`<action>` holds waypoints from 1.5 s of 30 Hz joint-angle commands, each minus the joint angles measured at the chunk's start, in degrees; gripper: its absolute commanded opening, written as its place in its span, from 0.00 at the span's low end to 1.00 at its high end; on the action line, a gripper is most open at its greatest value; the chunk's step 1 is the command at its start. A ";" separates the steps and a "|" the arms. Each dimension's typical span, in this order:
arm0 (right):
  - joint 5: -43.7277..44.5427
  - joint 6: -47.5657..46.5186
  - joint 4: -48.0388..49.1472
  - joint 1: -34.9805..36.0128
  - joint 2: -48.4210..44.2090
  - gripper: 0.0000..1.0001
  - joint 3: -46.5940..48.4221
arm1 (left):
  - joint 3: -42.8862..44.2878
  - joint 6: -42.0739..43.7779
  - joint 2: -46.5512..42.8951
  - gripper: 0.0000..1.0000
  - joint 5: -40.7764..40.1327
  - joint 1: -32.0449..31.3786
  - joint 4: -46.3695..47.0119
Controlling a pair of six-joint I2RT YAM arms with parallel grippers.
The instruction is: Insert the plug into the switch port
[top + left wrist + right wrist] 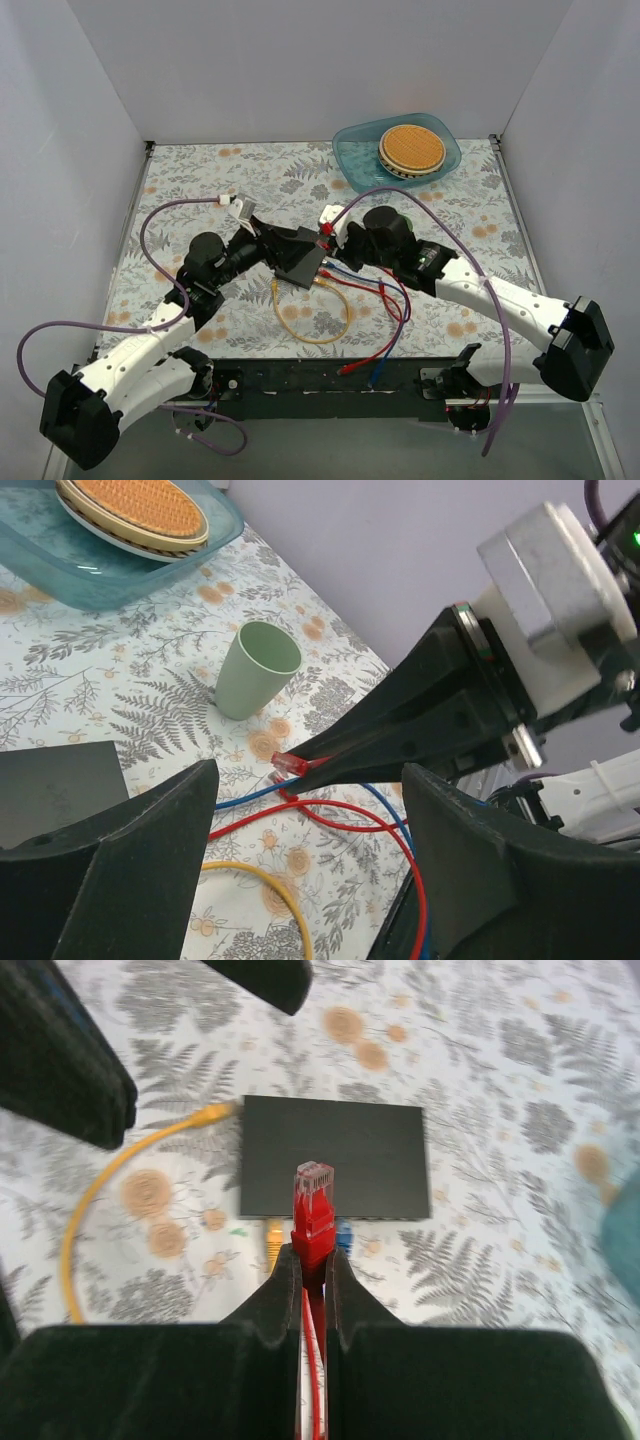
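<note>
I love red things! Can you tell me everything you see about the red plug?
The red plug is a small plastic network connector with a see-through tip, on a thin red cable. The right tool pinches it, tip pointing toward the black box. It is not plugged in yet.

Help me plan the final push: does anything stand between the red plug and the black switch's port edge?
Nothing visible does. The red plug, pinched in the right gripper, points at the edge of the black switch, into the gap between a yellow plug and a blue plug sitting at that edge.
</note>
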 commanded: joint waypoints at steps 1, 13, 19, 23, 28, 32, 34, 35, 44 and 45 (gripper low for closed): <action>-29.28 -0.18 -5.15 -5.78 1.29 0.01 6.30 | -2.69 4.89 -3.23 0.73 -0.81 0.15 -0.16; -62.27 -8.88 -18.25 -11.95 7.00 0.01 12.38 | -7.80 7.27 -8.33 0.62 13.61 0.15 9.52; -63.77 -8.01 -17.99 -12.57 7.44 0.01 12.91 | -6.57 6.48 -7.28 0.60 20.02 0.06 11.62; -63.77 -7.57 -17.99 -12.74 7.62 0.01 13.44 | -5.16 4.90 -4.21 0.53 24.42 0.06 13.73; -63.15 -7.22 -17.55 -12.83 7.53 0.01 13.35 | -4.28 1.83 -0.51 0.48 27.68 -0.03 17.50; -63.24 -6.87 -17.38 -12.92 7.97 0.01 13.26 | -4.11 0.33 0.10 0.45 27.59 -0.20 19.09; -63.24 -6.69 -17.29 -13.01 8.14 0.01 13.18 | -4.11 -0.29 0.37 0.43 27.85 -0.38 20.41; -63.33 -6.52 -16.94 -12.92 8.15 0.01 13.17 | -4.02 -0.55 0.54 0.42 28.20 -0.46 20.59; -64.03 -4.76 -15.18 -13.01 8.59 0.01 13.00 | -1.91 -0.03 3.96 0.29 28.03 -3.10 20.06; -64.12 -4.76 -15.18 -12.92 8.67 0.01 13.00 | -1.82 -0.03 4.32 0.27 27.60 -3.80 20.24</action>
